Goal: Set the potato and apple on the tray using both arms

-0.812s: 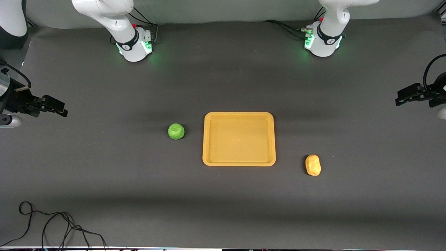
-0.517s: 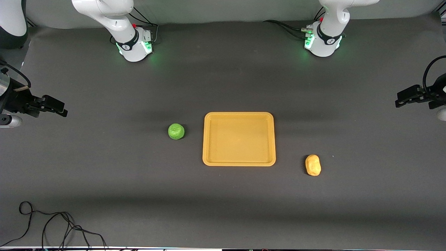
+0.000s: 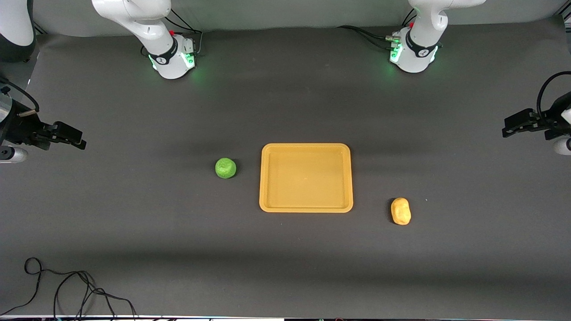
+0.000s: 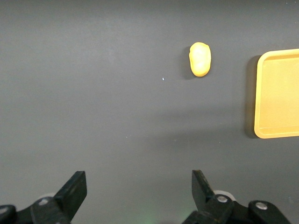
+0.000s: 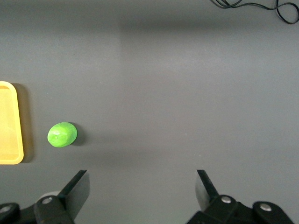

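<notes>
Starting layout, nothing placed yet. Left gripper (image 4: 135, 196), jaws spread and empty, hangs well apart from the potato (image 3: 400, 211); right gripper (image 5: 140, 193), likewise spread, from the apple (image 3: 225, 168). Between the fruits lies the empty tray (image 3: 306, 148), evidently one fruit per arm.

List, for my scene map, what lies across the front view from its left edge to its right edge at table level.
Right hand → apple → tray → potato → left hand.
</notes>
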Motion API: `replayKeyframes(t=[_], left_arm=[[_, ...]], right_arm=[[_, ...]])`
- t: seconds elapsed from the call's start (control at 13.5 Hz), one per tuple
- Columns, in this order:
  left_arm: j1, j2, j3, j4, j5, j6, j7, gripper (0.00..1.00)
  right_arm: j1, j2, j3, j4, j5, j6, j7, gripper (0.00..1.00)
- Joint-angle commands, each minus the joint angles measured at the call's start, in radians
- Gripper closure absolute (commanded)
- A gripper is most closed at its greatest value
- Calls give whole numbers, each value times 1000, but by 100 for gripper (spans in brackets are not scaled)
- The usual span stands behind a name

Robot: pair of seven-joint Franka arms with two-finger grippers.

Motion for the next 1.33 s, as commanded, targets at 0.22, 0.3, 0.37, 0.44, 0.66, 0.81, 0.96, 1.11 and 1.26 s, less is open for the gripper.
replayKeyframes(t=[0.22,0.3,0.37,0.44,0.66,0.81,0.96,1.11,1.26], left_arm=[[-20,-10,-13,-149,-3,170,2,0],[-37,-4,-13,-189,-3,227,-5,0],[-60,10,-15,-236,-3,296,-5,0],[-84,27,-16,-276,-7,357,-6,0],[-136,151,-16,-280,-12,410,-6,0],[-169,256,-18,-277,-30,547,-15,0],[-192,365,-18,-277,-85,679,-26,0],[-216,448,-18,-257,-142,752,-69,0],[-227,528,-16,-182,-153,760,-142,0]], right_arm=[[12,0,-12,12,16,-15,3,0],[10,0,-12,10,17,-15,3,0],[10,0,-12,12,17,-15,3,0],[10,1,-12,12,17,-15,3,0],[10,3,-12,10,16,-15,2,0],[10,4,-12,10,16,-15,2,0],[10,9,-12,13,17,-14,3,0],[10,11,-12,13,17,-14,3,0],[10,11,-12,13,17,-14,3,0]])
